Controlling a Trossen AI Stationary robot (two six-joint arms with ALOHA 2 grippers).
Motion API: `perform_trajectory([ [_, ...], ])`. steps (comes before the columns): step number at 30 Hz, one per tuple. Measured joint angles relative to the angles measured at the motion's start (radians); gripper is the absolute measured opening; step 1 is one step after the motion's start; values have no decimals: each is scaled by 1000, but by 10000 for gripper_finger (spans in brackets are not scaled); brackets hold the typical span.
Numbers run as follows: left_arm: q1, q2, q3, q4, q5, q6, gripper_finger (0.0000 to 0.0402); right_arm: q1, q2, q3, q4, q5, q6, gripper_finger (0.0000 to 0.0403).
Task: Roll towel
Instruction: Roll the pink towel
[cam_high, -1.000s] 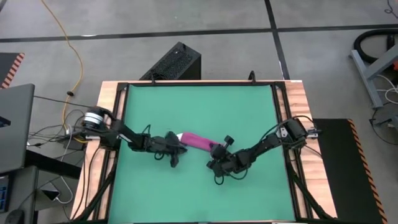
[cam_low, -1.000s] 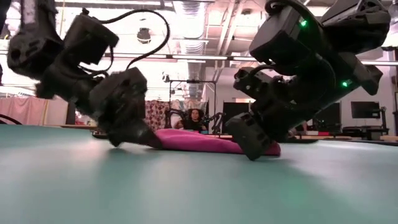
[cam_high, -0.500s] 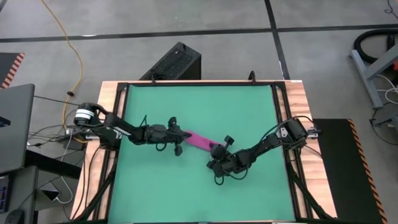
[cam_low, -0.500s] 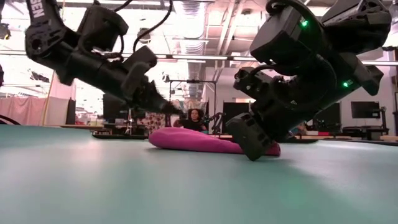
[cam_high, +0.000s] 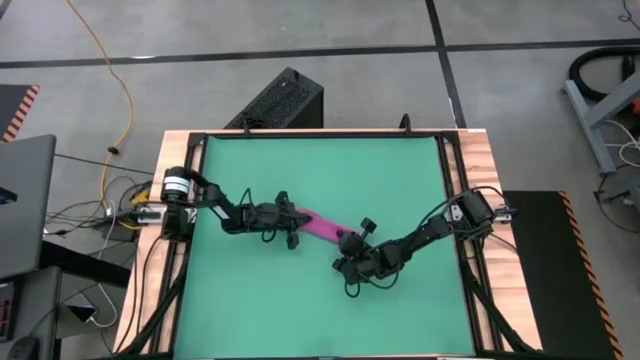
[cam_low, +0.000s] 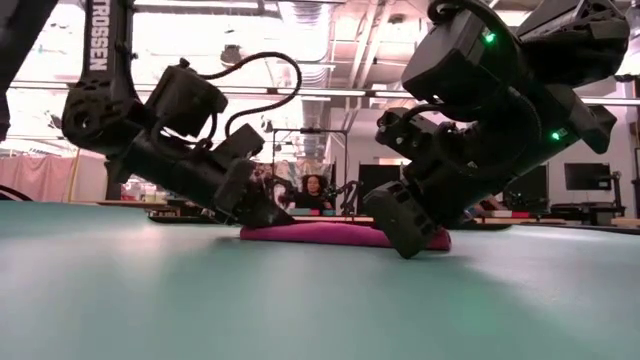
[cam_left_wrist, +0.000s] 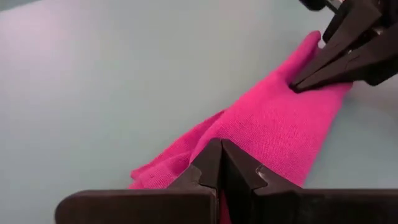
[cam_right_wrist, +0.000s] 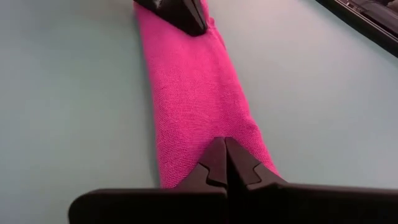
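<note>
Two dark arms are reaching toward the middle of the green table, one from each side, and both are meeting at the towel. It is lying near the table's centre as a long, narrow magenta roll, running slantwise between the two claws. From table height it is showing as a low, flattened band resting on the green surface.

On the left, the left gripper is pressing down on the end of the towel nearest its own arm. Its fingers are closed tight against each other, tips together, and the wrist camera is showing those tips sitting right on the pink cloth. Whether any fabric is pinched between them is not something I can tell.

At the opposite end, the right gripper is resting on the towel with its fingers likewise squeezed together into a single point. Its own wrist camera is looking along the length of the roll, with the other arm's dark fingertips touching the far end. Again, a true pinch of cloth cannot be made out.

Beyond the table, in the low view, a person is sitting far back in the room.
</note>
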Motion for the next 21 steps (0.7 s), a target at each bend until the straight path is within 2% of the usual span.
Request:
perform_trajectory([
  [6,-13,11,-43,15,13,-92,0,21,-30,-1,-8,9,24,7],
  [11,-45,11,-56,23,2,-153,0,39,-151,-10,-47,37,13,8],
  [15,-63,13,-65,50,-33,-237,0,41,-268,-19,-4,69,-43,7],
  [18,-64,15,-83,109,-42,-283,0,36,-318,-80,146,72,-130,7],
  [21,-64,15,-91,144,-69,-349,0,40,-339,-187,452,53,-225,7],
])
